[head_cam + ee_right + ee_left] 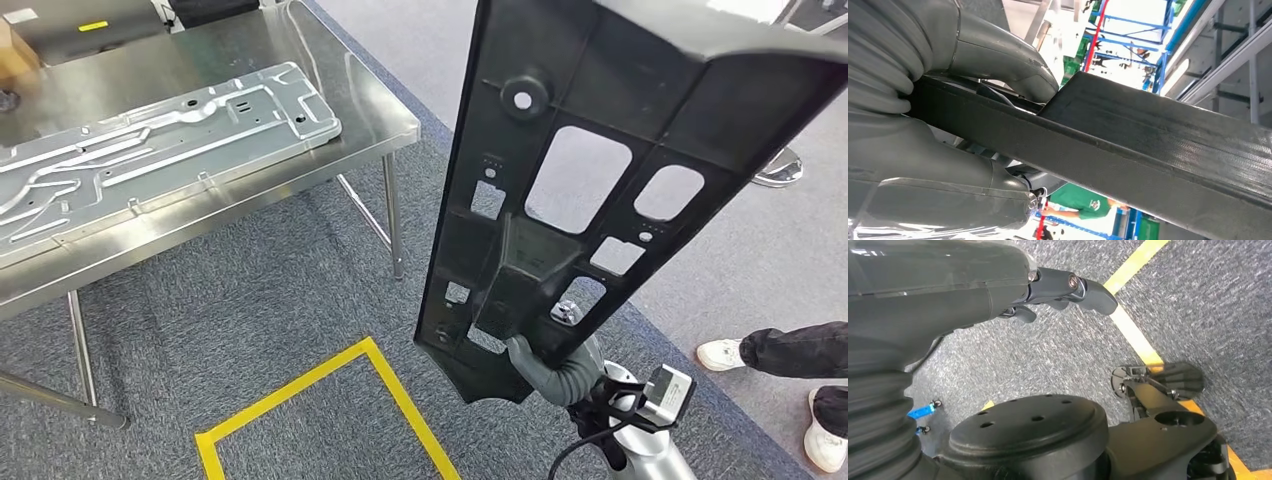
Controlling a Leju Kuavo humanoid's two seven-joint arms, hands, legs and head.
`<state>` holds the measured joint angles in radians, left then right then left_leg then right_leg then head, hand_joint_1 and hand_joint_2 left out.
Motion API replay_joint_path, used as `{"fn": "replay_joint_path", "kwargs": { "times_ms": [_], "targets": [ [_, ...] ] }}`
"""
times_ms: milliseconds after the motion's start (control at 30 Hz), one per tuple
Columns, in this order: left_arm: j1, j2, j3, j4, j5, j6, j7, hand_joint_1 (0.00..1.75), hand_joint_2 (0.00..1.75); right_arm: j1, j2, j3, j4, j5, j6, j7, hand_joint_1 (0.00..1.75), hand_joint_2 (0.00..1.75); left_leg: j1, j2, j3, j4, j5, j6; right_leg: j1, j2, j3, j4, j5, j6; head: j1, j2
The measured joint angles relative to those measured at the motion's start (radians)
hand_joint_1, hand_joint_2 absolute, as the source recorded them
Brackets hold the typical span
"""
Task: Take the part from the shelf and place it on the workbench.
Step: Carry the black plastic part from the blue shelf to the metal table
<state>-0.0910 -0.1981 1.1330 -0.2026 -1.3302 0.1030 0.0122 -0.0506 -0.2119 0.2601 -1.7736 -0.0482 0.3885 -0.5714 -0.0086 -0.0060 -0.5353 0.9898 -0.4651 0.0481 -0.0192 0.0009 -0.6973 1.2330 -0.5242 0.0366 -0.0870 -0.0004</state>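
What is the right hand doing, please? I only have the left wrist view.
Observer: The right hand grips a long black panel by its lower end, with the panel standing roughly upright.
Operator: Thank you. Where is the table?
Observer: The table stands ahead to the left, with a metal plate lying on it.
Operator: Is anyone close by?
Observer: Yes, a person's legs show on the carpet to the right.
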Motion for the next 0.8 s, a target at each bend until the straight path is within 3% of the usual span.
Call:
{"fn": "replay_joint_path", "kwargs": {
  "times_ms": [33, 100, 267, 333, 400, 433, 467, 500, 567, 600, 633, 733, 800],
  "targets": [
    [0.000, -0.001, 0.000, 0.000, -0.001, -0.001, 0.003, 0.00, 1.75, 0.007, -0.001, -0.002, -0.005, 0.003, -0.003, -0.002, 1.75, 1.75, 0.000, -0.001, 0.001, 0.007, -0.007, -0.004, -0.003, -0.001, 0.028, -0.070, 0.038, 0.001, 0.000, 0.000],
    [0.001, -0.002, 0.000, 0.000, -0.002, -0.002, 0.009, 0.00, 1.75, 0.022, -0.002, -0.005, -0.015, 0.011, -0.009, -0.009, 1.75, 1.75, -0.003, -0.001, -0.002, 0.024, -0.022, -0.014, -0.003, -0.002, 0.074, -0.175, 0.078, -0.004, 0.000, 0.000],
    [0.001, -0.002, 0.000, 0.000, -0.007, -0.003, 0.020, 0.00, 1.75, 0.081, -0.002, -0.008, -0.056, 0.029, -0.020, -0.019, 1.75, 1.75, -0.002, 0.000, -0.007, 0.049, -0.050, -0.040, -0.001, -0.001, 0.088, -0.202, 0.076, -0.032, 0.000, 0.000],
    [0.001, -0.002, 0.000, 0.000, -0.010, -0.003, 0.016, 0.00, 1.75, 0.101, -0.002, -0.009, -0.073, 0.032, -0.024, -0.025, 1.75, 1.75, 0.002, 0.000, -0.044, 0.138, -0.102, -0.051, -0.004, -0.002, 0.093, -0.207, 0.075, -0.040, 0.000, 0.000],
    [-0.002, 0.000, 0.000, 0.000, -0.010, -0.005, 0.009, 0.00, 1.75, 0.123, -0.003, -0.012, -0.086, 0.033, -0.027, -0.032, 1.75, 1.75, 0.005, 0.000, -0.101, 0.265, -0.158, -0.059, -0.004, -0.004, 0.095, -0.208, 0.073, -0.042, 0.000, 0.000],
    [-0.004, 0.001, 0.000, 0.000, -0.010, -0.006, 0.005, 0.00, 1.75, 0.135, -0.003, -0.015, -0.092, 0.033, -0.028, -0.036, 1.75, 1.75, 0.005, 0.000, -0.115, 0.301, -0.165, -0.061, -0.004, -0.005, 0.097, -0.208, 0.071, -0.043, 0.000, 0.000],
    [-0.005, 0.001, 0.000, 0.000, -0.011, -0.006, 0.004, 0.00, 1.75, 0.147, -0.004, -0.017, -0.097, 0.033, -0.029, -0.039, 1.75, 1.75, 0.007, 0.000, -0.112, 0.301, -0.153, -0.062, -0.004, -0.004, 0.100, -0.208, 0.070, -0.042, 0.000, 0.000],
    [-0.005, 0.001, 0.000, 0.000, -0.012, -0.006, 0.003, 0.00, 1.75, 0.156, -0.004, -0.019, -0.102, 0.033, -0.029, -0.041, 1.75, 1.75, 0.009, 0.000, -0.093, 0.264, -0.123, -0.061, -0.004, -0.002, 0.103, -0.208, 0.068, -0.041, 0.000, 0.000],
    [-0.001, 0.001, -0.001, 0.000, -0.013, -0.004, 0.004, 0.00, 1.75, 0.168, -0.005, -0.022, -0.112, 0.033, -0.029, -0.043, 1.75, 1.75, 0.013, 0.000, -0.031, 0.133, -0.055, -0.059, -0.004, 0.002, 0.109, -0.208, 0.066, -0.035, 0.000, 0.000],
    [0.001, 0.001, -0.001, 0.000, -0.013, -0.004, 0.005, 0.00, 1.75, 0.172, -0.005, -0.024, -0.116, 0.033, -0.029, -0.043, 1.75, 1.75, 0.013, 0.000, -0.009, 0.079, -0.038, -0.056, -0.003, 0.005, 0.109, -0.207, 0.067, -0.030, 0.000, 0.000],
    [0.002, 0.001, -0.001, 0.000, -0.013, -0.004, 0.005, 0.00, 1.75, 0.175, -0.006, -0.025, -0.120, 0.033, -0.029, -0.044, 1.75, 1.75, 0.011, 0.000, 0.002, 0.048, -0.033, -0.052, -0.002, 0.006, 0.106, -0.207, 0.069, -0.024, 0.000, 0.000],
    [0.005, 0.001, -0.002, 0.000, -0.013, -0.004, 0.005, 0.00, 1.75, 0.182, -0.009, -0.029, -0.125, 0.033, -0.029, -0.046, 1.75, 1.75, 0.008, -0.001, 0.003, 0.029, -0.034, -0.031, -0.002, 0.005, 0.099, -0.209, 0.075, -0.005, 0.000, 0.000],
    [0.004, 0.001, -0.002, 0.000, -0.013, -0.003, 0.004, 0.00, 1.75, 0.185, -0.012, -0.032, -0.130, 0.034, -0.032, -0.048, 1.75, 1.75, 0.009, 0.000, 0.007, 0.019, -0.026, -0.016, -0.003, 0.004, 0.085, -0.174, 0.051, 0.002, 0.000, 0.000]
  ]
}}
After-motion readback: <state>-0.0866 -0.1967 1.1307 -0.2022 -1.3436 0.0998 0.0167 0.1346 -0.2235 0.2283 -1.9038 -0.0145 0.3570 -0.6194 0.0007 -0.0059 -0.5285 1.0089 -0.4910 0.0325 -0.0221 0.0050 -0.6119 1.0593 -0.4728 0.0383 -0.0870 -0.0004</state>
